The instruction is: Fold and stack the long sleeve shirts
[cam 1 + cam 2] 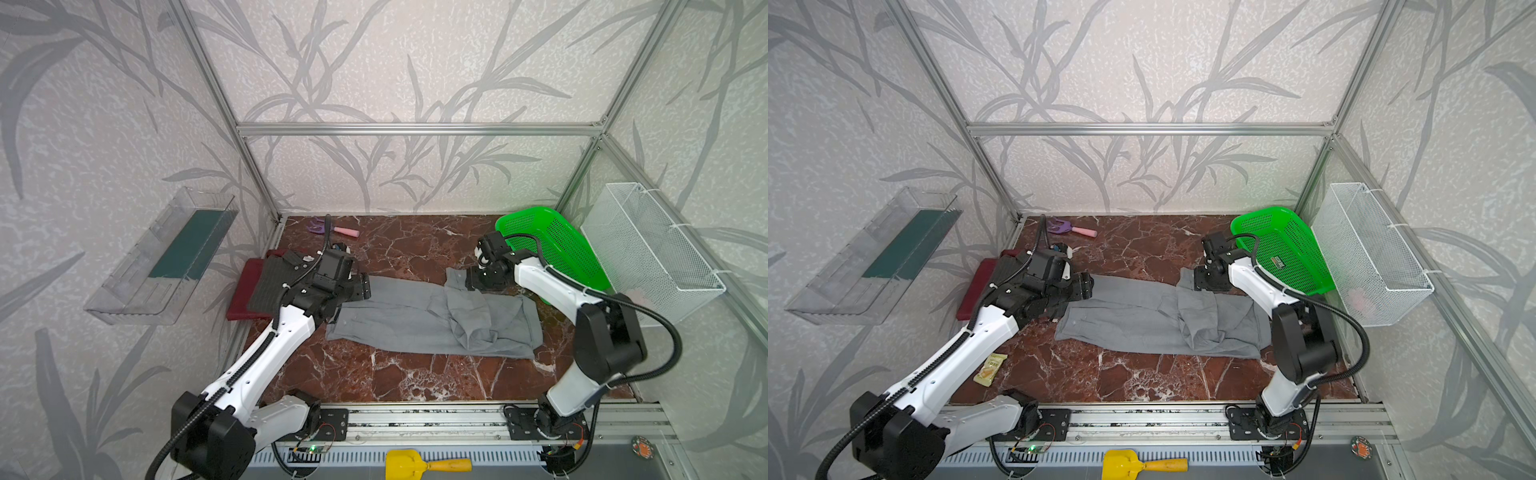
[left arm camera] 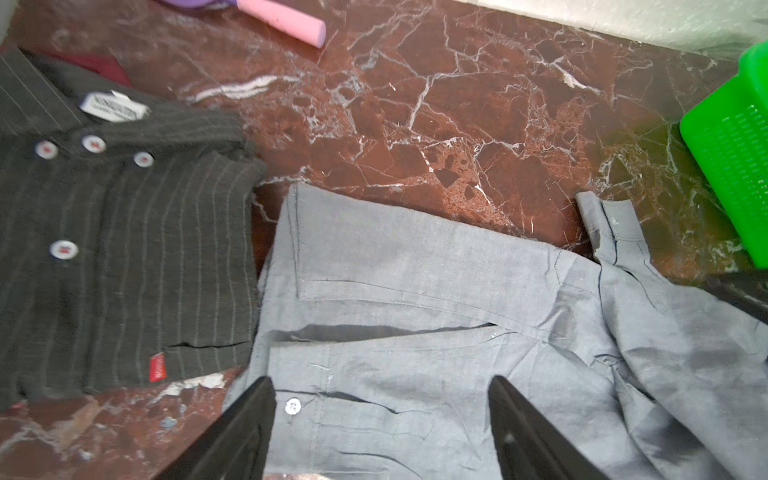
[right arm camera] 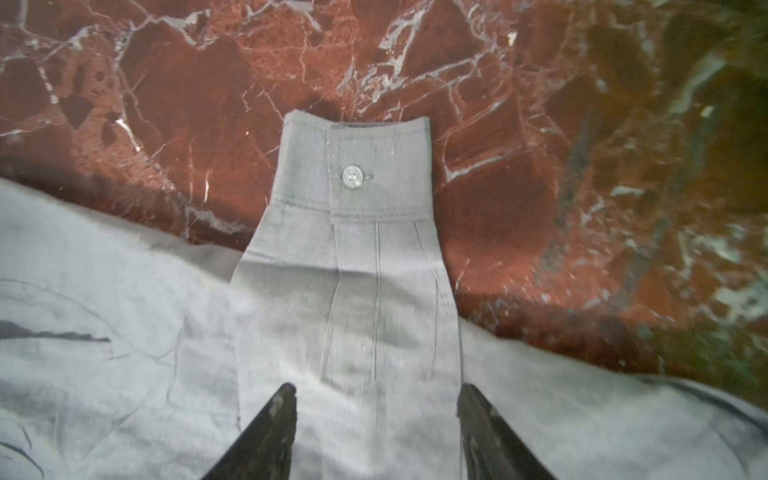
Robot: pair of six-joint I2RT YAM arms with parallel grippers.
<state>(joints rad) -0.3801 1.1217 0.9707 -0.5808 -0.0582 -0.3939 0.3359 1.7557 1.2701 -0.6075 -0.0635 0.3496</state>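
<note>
The light grey shirt (image 1: 415, 320) lies spread across the middle of the marble table, with a sleeve folded over its right part. The sleeve's buttoned cuff (image 3: 353, 166) sticks out over the shirt's far edge. At the left, the dark grey pinstriped shirt (image 1: 274, 286) rests folded on the folded maroon shirt (image 1: 245, 291). My left gripper (image 1: 365, 286) hovers open over the grey shirt's left end, and in the left wrist view (image 2: 381, 380) only cloth shows between its fingers. My right gripper (image 1: 473, 282) stands open over the folded sleeve (image 3: 377, 386), holding nothing.
A green mesh basket (image 1: 557, 249) leans at the back right beside a white wire basket (image 1: 652, 249) on the wall. A pink-handled purple tool (image 1: 336, 230) lies at the back left. A snack packet (image 1: 991, 369) lies front left, and a yellow scoop (image 1: 411, 463) sits below the rail.
</note>
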